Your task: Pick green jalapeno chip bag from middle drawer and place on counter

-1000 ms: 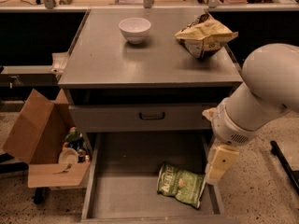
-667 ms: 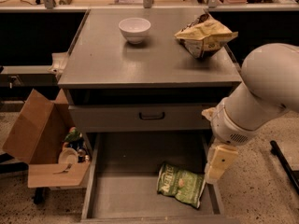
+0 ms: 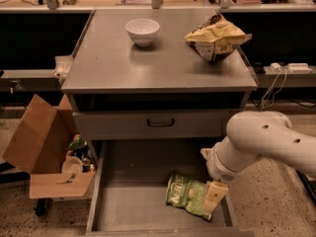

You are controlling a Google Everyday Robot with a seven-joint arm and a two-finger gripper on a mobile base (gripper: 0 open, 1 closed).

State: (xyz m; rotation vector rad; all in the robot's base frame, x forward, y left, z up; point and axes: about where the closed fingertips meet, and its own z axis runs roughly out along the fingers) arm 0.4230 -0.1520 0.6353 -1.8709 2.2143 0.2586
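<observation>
The green jalapeno chip bag (image 3: 189,193) lies flat on the floor of the open middle drawer (image 3: 131,201), toward its right side. My gripper (image 3: 215,197) hangs from the white arm, reaches down into the drawer and sits at the bag's right edge, partly over it. The grey counter (image 3: 158,63) is the cabinet top above the drawer.
A white bowl (image 3: 142,30) and a bigger yellow-tan bag (image 3: 216,37) stand on the counter. A shut drawer front with a dark handle (image 3: 160,123) sits above the open drawer. An open cardboard box (image 3: 39,147) with small items stands on the floor at the left.
My arm has come down and to the left, bringing the gripper lower into the drawer and against the green bag's right edge. The bag has not moved.
</observation>
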